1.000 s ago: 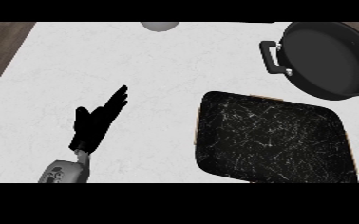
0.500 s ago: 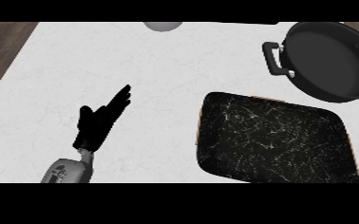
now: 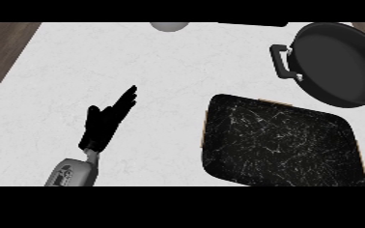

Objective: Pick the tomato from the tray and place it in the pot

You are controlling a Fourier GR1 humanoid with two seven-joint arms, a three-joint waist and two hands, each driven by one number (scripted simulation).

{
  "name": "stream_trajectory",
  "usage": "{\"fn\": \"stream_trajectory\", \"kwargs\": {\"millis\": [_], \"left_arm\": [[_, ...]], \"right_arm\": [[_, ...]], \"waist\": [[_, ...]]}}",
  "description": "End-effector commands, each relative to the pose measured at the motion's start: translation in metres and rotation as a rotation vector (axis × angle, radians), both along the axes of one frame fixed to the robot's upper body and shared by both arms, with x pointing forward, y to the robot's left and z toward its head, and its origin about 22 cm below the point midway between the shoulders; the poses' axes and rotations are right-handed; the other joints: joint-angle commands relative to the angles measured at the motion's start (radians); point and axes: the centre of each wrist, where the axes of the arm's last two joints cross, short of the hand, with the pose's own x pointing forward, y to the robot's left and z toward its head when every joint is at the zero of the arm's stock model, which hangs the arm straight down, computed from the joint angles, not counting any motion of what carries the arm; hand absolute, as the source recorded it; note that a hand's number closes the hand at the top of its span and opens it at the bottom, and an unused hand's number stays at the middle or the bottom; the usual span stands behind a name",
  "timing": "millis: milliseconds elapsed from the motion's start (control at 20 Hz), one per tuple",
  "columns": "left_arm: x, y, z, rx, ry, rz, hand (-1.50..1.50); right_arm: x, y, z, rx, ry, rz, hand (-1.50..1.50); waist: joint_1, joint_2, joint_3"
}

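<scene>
A black tray [image 3: 278,142] with white scratch-like marks lies at the lower right of the white counter; no tomato shows on it. The black pot [image 3: 331,63] with a side handle [image 3: 283,63] sits at the upper right, and its inside looks bare. My left hand [image 3: 105,122] rests open at the lower left, fingers straight and pointing up and to the right, well left of the tray. My right hand is out of view.
A grey round object [image 3: 169,26] is cut by the top edge of the view. A dark strip [image 3: 253,24] lies along the back right. The counter's left edge borders a brown wooden surface [image 3: 14,41].
The view has shifted slightly, so the pot and tray sit a little further right and down. My left hand has barely moved.
</scene>
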Motion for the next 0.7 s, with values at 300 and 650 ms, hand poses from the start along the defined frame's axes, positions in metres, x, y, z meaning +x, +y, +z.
{"fn": "stream_trajectory", "kwargs": {"millis": [300, 650], "left_arm": [[0.004, -0.008, -0.002, 0.01, -0.002, -0.008, 0.0], [-0.002, 0.0, -0.007, -0.011, 0.011, 0.008, 0.0]], "right_arm": [[0.051, 0.047, 0.011, -0.172, 0.058, 0.231, 1.5], [0.075, 0.077, -0.017, -0.42, 0.027, 0.251, 1.5]], "waist": [[0.004, -0.005, -0.005], [-0.014, -0.008, -0.006]]}}
